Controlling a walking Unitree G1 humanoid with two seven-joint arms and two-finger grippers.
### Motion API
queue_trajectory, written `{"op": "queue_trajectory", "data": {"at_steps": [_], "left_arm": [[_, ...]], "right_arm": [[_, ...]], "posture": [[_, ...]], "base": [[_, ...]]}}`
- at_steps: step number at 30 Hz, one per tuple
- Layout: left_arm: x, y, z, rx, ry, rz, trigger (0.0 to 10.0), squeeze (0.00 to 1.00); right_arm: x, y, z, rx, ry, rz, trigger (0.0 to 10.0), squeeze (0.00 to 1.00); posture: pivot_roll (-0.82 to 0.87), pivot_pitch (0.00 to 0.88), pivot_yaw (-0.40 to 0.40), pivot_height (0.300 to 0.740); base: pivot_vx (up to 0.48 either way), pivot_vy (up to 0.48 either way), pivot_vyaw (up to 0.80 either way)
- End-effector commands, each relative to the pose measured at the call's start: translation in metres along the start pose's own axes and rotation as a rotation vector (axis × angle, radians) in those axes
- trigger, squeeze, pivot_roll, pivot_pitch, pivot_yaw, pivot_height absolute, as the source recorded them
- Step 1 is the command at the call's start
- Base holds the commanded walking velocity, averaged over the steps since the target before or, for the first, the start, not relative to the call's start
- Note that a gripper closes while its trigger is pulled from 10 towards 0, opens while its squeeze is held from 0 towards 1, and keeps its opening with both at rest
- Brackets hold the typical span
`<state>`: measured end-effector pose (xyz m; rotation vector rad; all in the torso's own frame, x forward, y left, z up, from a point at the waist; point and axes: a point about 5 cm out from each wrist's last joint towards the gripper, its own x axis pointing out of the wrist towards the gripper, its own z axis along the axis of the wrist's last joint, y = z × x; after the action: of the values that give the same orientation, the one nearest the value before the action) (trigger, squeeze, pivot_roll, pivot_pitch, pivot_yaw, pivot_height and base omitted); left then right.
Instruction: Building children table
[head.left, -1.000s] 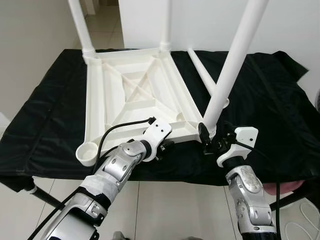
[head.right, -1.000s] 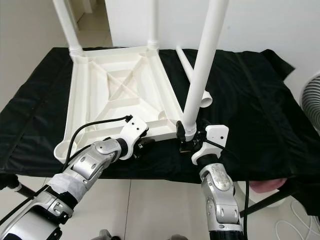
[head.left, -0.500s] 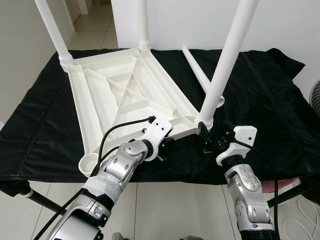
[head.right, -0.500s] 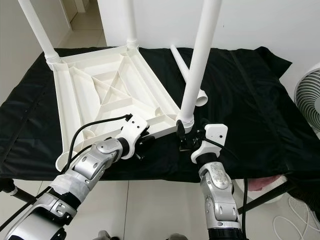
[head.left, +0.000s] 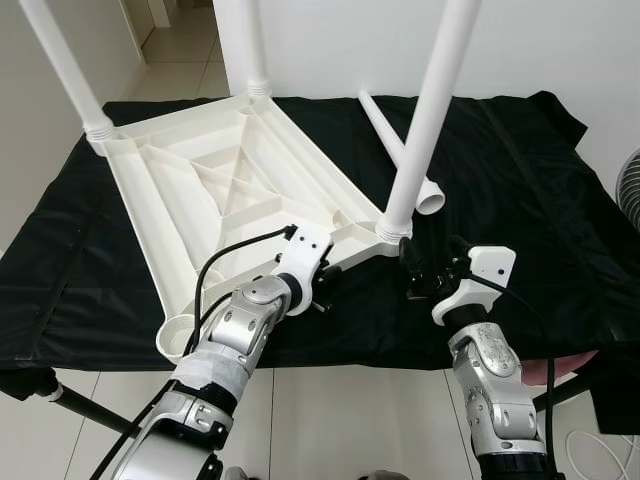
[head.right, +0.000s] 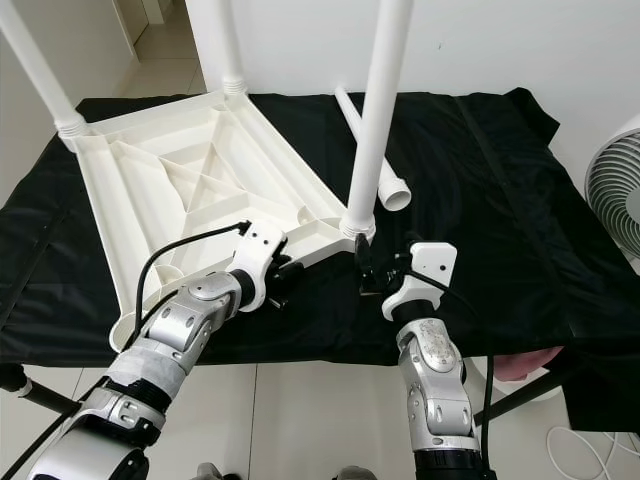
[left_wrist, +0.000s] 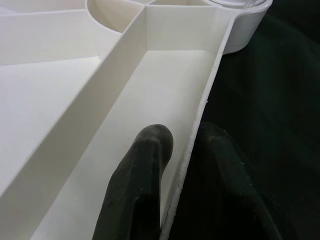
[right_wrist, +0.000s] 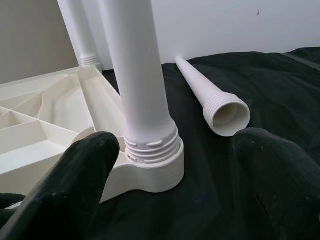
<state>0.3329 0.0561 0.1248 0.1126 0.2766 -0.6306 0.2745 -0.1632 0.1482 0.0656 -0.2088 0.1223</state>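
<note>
Releasing the third leg (head.left: 432, 110), the right gripper (right_wrist: 170, 175) now sits just in front of it, jaws wide, leg upright in its corner socket. Left gripper (left_wrist: 180, 165) pinches the tabletop (head.left: 210, 190) rim. Fourth leg (head.left: 395, 140) awaits on the cloth (head.left: 520, 180).

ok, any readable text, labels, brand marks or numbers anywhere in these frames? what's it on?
None readable.
Upturned white tabletop: plain moulded ribs, no marking.
Screwed-in legs and loose leg: plain white.
Black cloth: unprinted.
Left hand on the tabletop rim, right hand by the near leg's socket: no lettering seen.
Fan: no label visible.
</note>
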Motion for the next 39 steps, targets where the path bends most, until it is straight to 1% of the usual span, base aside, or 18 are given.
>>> {"op": "queue_trajectory", "data": {"at_steps": [1,9,15,19,24,25,27,28,29,30,31,32,33,35,36,37,38,39], "left_arm": [[-0.016,0.043,-0.028,-0.047,0.101,0.571,0.0,0.0],[-0.02,0.056,-0.029,-0.068,0.102,0.635,0.0,0.0],[-0.017,0.058,-0.032,-0.104,0.109,0.67,0.0,0.0],[-0.015,0.059,-0.031,-0.105,0.106,0.669,0.0,0.0],[-0.002,0.057,-0.019,-0.093,0.09,0.633,0.0,0.0],[0.007,0.049,-0.01,-0.076,0.074,0.59,0.0,0.0],[0.007,0.049,-0.01,-0.076,0.074,0.59,0.0,0.0],[0.011,0.044,-0.005,-0.067,0.062,0.562,0.0,0.0],[0.017,0.037,0.001,-0.054,0.049,0.524,1.2,0.0],[0.022,0.03,0.007,-0.046,0.033,0.488,1.8,0.0],[0.022,0.03,0.007,-0.046,0.033,0.488,1.8,0.0],[0.029,0.016,0.018,-0.025,0.005,0.421,3.5,0.0],[0.033,0.009,0.023,-0.02,-0.012,0.383,8.7,0.0],[0.035,0.004,0.025,-0.018,-0.023,0.359,8.7,0.0],[0.038,-0.003,0.029,-0.007,-0.035,0.316,10.0,0.0],[0.038,-0.003,0.029,-0.007,-0.035,0.316,10.0,0.0],[0.043,-0.017,0.036,-0.01,-0.075,0.228,10.0,0.0],[0.045,-0.024,0.039,-0.014,-0.091,0.17,10.0,1.0]], "right_arm": [[0.002,0.002,-0.002,-0.002,0.002,-0.003,10.0,0.0],[0.007,0.002,0.0,-0.004,-0.01,-0.003,10.0,0.0],[0.009,0.002,0.002,-0.004,-0.02,-0.01,10.0,0.0],[0.01,0.002,0.002,-0.004,-0.023,-0.012,10.0,0.0],[0.013,0.002,0.002,-0.002,-0.029,-0.012,10.0,0.0],[0.013,0.003,0.002,-0.002,-0.03,-0.012,10.0,0.0],[0.013,0.003,0.002,-0.002,-0.03,-0.012,10.0,0.0],[0.013,0.003,0.002,-0.002,-0.031,-0.012,10.0,0.0],[0.013,0.003,0.002,-0.001,-0.032,-0.012,10.0,0.0],[0.013,0.003,0.003,-0.002,-0.033,-0.013,10.0,0.0],[0.013,0.003,0.003,-0.002,-0.033,-0.013,10.0,0.0],[0.013,0.002,0.003,-0.004,-0.035,-0.018,10.0,0.0],[0.012,0.002,0.003,-0.005,-0.036,-0.021,10.0,0.0],[0.012,0.001,0.003,-0.006,-0.037,-0.024,10.0,0.0],[0.012,0.001,0.004,-0.007,-0.038,-0.027,10.0,0.0],[0.012,0.001,0.004,-0.007,-0.038,-0.027,10.0,0.0],[0.01,0.0,0.003,-0.008,-0.039,-0.034,10.0,0.0],[0.01,0.0,0.003,-0.008,-0.039,-0.038,10.0,0.0]], "posture": [[-0.16,0.053,0.065,0.74],[-0.16,0.044,0.064,0.74],[-0.16,0.042,0.065,0.74],[-0.16,0.042,0.065,0.74],[-0.16,0.042,0.065,0.74],[-0.16,0.039,0.065,0.74],[-0.16,0.039,0.065,0.74],[-0.16,0.039,0.065,0.74],[-0.16,0.042,0.069,0.74],[-0.16,0.042,0.069,0.74],[-0.16,0.042,0.069,0.74],[-0.16,0.042,0.069,0.74],[-0.17,0.045,0.077,0.74],[-0.17,0.045,0.077,0.74],[-0.17,0.045,0.081,0.74],[-0.17,0.045,0.081,0.74],[-0.18,0.047,0.083,0.74],[-0.18,0.047,0.087,0.74]], "base": [[0.0,0.0,0.0],[0.0,0.0,0.0],[0.0,0.0,0.0],[0.0,0.0,0.0],[0.0,0.0,0.0],[0.0,0.0,0.0],[0.0,0.0,0.0],[0.0,0.0,0.0],[0.0,0.0,0.0],[0.0,0.0,0.0],[0.0,0.0,0.0],[0.0,0.0,0.0],[0.0,0.0,0.0],[0.0,0.0,0.0],[0.0,0.0,0.0],[0.0,0.0,0.0],[0.0,0.0,0.0],[0.0,0.0,0.0]]}}
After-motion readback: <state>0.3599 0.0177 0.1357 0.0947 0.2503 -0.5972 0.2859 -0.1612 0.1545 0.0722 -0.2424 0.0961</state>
